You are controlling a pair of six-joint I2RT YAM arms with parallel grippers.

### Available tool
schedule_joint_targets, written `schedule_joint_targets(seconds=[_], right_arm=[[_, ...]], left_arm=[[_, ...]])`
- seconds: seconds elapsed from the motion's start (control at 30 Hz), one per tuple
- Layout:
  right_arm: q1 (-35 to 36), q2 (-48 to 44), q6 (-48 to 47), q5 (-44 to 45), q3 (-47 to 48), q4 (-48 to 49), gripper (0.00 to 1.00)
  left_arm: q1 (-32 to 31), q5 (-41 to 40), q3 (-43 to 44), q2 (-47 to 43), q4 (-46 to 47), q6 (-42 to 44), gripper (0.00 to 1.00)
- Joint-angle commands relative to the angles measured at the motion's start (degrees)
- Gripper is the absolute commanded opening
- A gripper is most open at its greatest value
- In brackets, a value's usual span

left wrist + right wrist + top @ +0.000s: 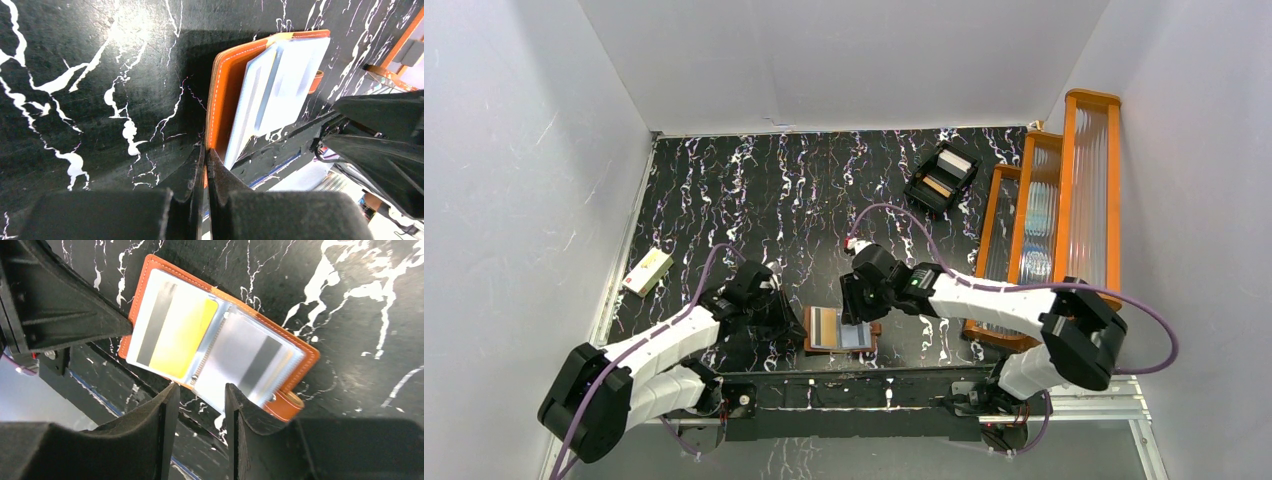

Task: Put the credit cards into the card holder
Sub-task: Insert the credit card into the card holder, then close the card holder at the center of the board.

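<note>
The card holder (839,330) lies spread open near the table's front edge, its orange-brown cover (150,265) facing down. In its left pocket sits a yellow card (182,337) with a dark stripe. A pale grey card (250,365) with a stripe sits in the right pocket. My left gripper (206,150) is shut on the holder's left cover edge (222,95), also visible from above (796,322). Just over the holder's far edge, my right gripper (200,387) is open with nothing between its fingers.
A black compartmented tray (941,178) with more cards stands at the back right. Orange-framed ribbed panels (1064,200) line the right side. A cream box (648,271) lies at the left edge. The arms' base rail (854,385) runs just in front of the holder.
</note>
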Motion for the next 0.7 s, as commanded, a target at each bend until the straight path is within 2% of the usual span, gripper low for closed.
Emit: schedule_joint_targets(seconds=[0.0,0.3,0.67], right_arm=[[0.2,-3.2,-13.8,2.6,1.9,-3.9,0.45],[0.2,1.5,-30.4,-1.7,1.3,-4.7,0.45],[0.2,1.7,-42.3,-2.5,-0.6,-3.1,0.45]], left_arm=[[0.1,-1.7,4.3,0.3,-7.3,2.6,0.00],[2.1,-1.0,7.1,1.3,-11.4,3.5,0.00],[4.5,1.1,9.7,4.5,-11.7,5.0,0.00]])
